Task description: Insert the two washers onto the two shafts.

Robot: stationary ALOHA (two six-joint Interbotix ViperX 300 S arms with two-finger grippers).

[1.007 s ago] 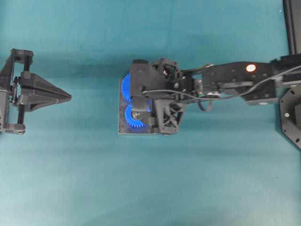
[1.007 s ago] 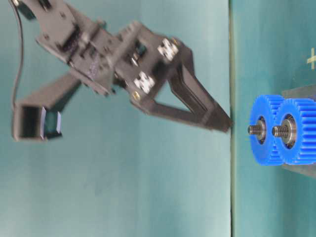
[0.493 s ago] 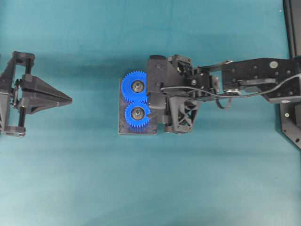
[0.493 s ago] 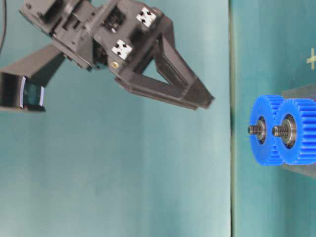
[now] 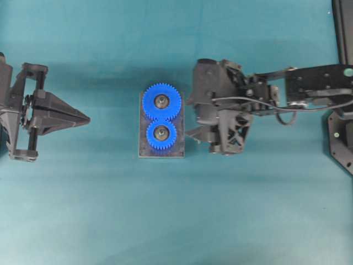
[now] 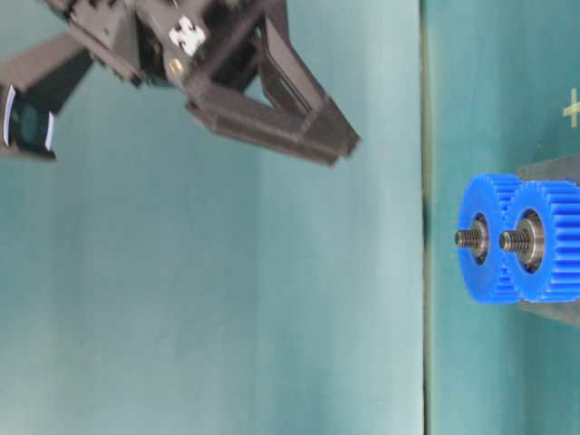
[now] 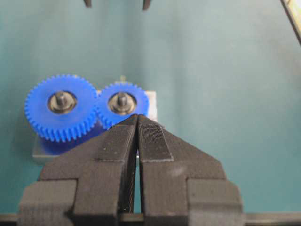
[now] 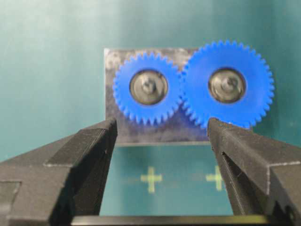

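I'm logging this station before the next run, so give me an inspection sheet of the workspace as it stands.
Surface: teal table, bare around the plate.
Job's things: two meshed blue gears on threaded shafts, standing on a grey base plate; washer not discernible.
Clutter: nothing seen.
Grippers: left hand shut, pointing at the gears from a distance; right hand open, empty, off the gears.
Cables: black cable along the right arm.
Surroundings: yellow cross marks on the table.

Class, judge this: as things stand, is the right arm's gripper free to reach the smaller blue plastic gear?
Probably yes: the open right gripper faces the smaller blue plastic gear, with bare teal table between.
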